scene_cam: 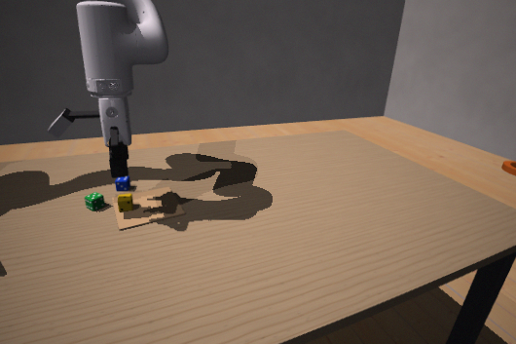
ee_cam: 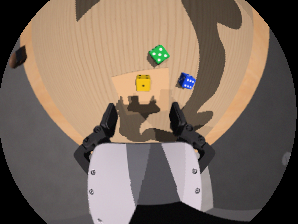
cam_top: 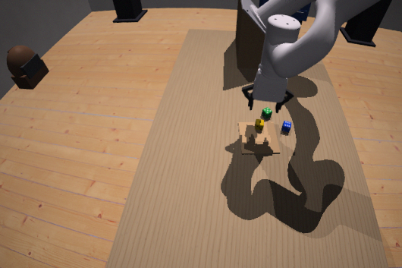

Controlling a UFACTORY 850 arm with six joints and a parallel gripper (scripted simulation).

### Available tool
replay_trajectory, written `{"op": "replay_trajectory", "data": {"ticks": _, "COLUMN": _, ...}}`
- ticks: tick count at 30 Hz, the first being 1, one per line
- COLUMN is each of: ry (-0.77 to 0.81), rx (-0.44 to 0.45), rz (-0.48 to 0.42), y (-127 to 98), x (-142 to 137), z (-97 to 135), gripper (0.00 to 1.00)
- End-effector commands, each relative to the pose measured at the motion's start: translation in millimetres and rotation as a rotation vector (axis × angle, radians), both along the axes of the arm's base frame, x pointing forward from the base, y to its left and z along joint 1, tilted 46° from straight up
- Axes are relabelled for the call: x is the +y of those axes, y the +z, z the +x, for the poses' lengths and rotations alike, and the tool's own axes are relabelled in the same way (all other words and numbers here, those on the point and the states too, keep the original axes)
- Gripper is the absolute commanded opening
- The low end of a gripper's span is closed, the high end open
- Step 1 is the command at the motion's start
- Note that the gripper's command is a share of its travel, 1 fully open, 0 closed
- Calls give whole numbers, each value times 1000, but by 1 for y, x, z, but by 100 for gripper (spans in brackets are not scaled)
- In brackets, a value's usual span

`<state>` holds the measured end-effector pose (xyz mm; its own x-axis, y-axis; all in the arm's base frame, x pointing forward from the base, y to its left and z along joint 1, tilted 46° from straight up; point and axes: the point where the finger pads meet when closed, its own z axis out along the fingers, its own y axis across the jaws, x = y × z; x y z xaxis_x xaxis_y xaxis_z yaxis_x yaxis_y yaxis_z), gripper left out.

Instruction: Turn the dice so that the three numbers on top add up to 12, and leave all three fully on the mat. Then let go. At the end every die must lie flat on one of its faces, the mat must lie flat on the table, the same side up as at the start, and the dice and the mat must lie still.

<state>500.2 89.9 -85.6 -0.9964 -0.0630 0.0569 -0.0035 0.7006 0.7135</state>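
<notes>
Overhead, the gripper (cam_top: 264,107) hangs above the table (cam_top: 182,201) with its jaws spread to their full width and nothing between them. Directly below and just ahead of the open jaws, as the wrist view frames it, the yellow die (ee_cam: 143,83) lies flat on the mat (ee_cam: 125,94), close to the mat's edge farthest from the jaws, with a single pip showing on its upper face. The small tan mat (cam_top: 271,144) lies flat on the table, partly darkened by the arm's shadow.

Beyond the yellow die from the jaws, the green die (ee_cam: 158,55) sits on the bare table, off the mat; its upper face seems to show five pips, though they are too small to count with certainty. Off to the right of the jaws' line, the blue die (ee_cam: 186,82) also rests on the table, just beside the mat's edge and not on it; its top number cannot be read.

From the side, the gripper (scene_cam: 118,163) is clear of the table, with the blue die (scene_cam: 123,182) under it in that picture, the yellow die (scene_cam: 125,202) on the mat (scene_cam: 146,219) and the green die (scene_cam: 93,201) nearby. All three dice stand apart from one another.
</notes>
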Motion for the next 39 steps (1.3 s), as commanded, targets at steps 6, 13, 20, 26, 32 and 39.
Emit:
{"op": "replay_trajectory", "data": {"ticks": 6, "ry": 33, "rx": -36, "rz": 4, "y": 3, "x": 2, "z": 1, "gripper": 100}}
{"op": "replay_trajectory", "data": {"ticks": 13, "ry": 201, "rx": -207, "rz": 23, "y": 16, "x": 16, "z": 1, "gripper": 100}}
{"op": "replay_trajectory", "data": {"ticks": 20, "ry": 362, "rx": -370, "rz": 42, "y": 28, "x": 30, "z": 0, "gripper": 100}}
{"op": "replay_trajectory", "data": {"ticks": 26, "ry": 525, "rx": -535, "rz": 62, "y": 40, "x": 44, "z": -1, "gripper": 100}}
{"op": "replay_trajectory", "data": {"ticks": 32, "ry": 649, "rx": -661, "rz": 77, "y": 49, "x": 54, "z": -3, "gripper": 100}}
{"op": "replay_trajectory", "data": {"ticks": 39, "ry": 805, "rx": -820, "rz": 96, "y": 61, "x": 67, "z": -6, "gripper": 100}}
